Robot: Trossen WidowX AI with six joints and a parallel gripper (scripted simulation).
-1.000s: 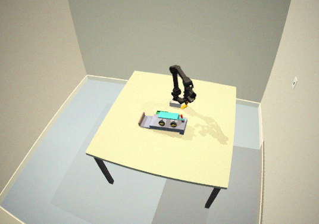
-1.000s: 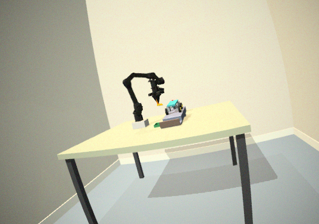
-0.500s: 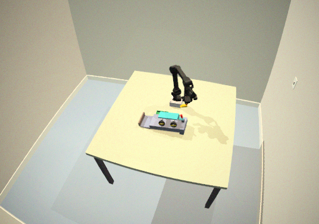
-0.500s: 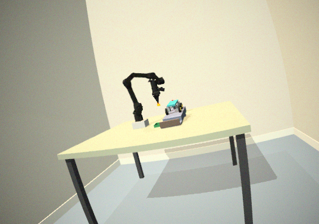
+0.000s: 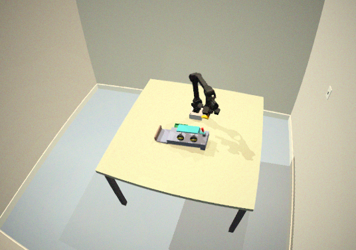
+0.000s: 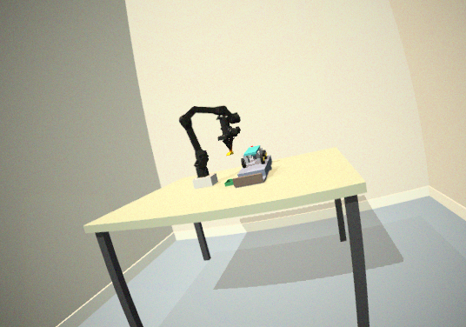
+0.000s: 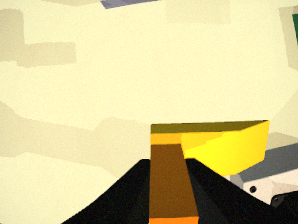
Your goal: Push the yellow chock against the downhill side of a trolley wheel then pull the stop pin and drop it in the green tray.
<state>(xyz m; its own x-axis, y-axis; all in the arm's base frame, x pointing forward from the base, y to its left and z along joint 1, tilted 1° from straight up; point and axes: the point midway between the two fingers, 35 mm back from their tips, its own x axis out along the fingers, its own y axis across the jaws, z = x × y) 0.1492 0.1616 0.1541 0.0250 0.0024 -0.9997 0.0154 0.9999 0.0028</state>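
My gripper (image 5: 206, 114) (image 6: 230, 147) (image 7: 167, 168) is shut on the orange handle of the yellow chock (image 5: 205, 117) (image 6: 229, 153) (image 7: 227, 150). It holds the chock in the air, clear of the table, on the arm-base side of the ramp (image 5: 163, 137) (image 6: 251, 171) (image 7: 125, 3). The chock's black base cannot be made out. The teal trolley (image 5: 188, 129) (image 6: 253, 151) stands on the ramp. The stop pin's red head (image 5: 202, 129) (image 6: 251, 146) shows at the trolley's uphill end. The green tray (image 5: 179, 125) (image 6: 229, 183) (image 7: 296, 25) lies beside the ramp, partly hidden behind the trolley in the top view.
A brown end board (image 5: 158, 133) (image 6: 249, 180) stands across the ramp's low end. The arm's pale base block (image 5: 196, 116) (image 6: 205, 182) (image 7: 282, 170) stands behind the ramp, near the held chock in the top view.
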